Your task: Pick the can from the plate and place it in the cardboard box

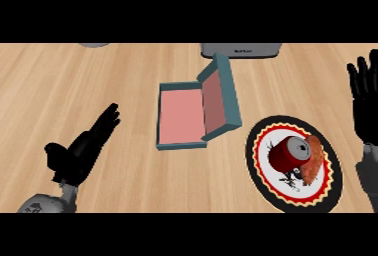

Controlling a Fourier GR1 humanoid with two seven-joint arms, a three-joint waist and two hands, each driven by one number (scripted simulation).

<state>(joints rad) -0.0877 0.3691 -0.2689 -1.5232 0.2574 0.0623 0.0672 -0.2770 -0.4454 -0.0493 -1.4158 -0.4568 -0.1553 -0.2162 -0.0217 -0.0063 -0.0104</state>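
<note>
A pale wooden counter (88,75) lies below me. The red metal can (289,155) stands upright on the round black-rimmed plate (251,160), touching a brown pastry-like piece (314,157) (I can't tell what). The teal box with a pink inside (182,117) stands open, just left of the plate. My left hand (81,147) is flat and empty, fingers straight; my right hand (363,100) rests at the right edge, fingers up, holding nothing.
</note>
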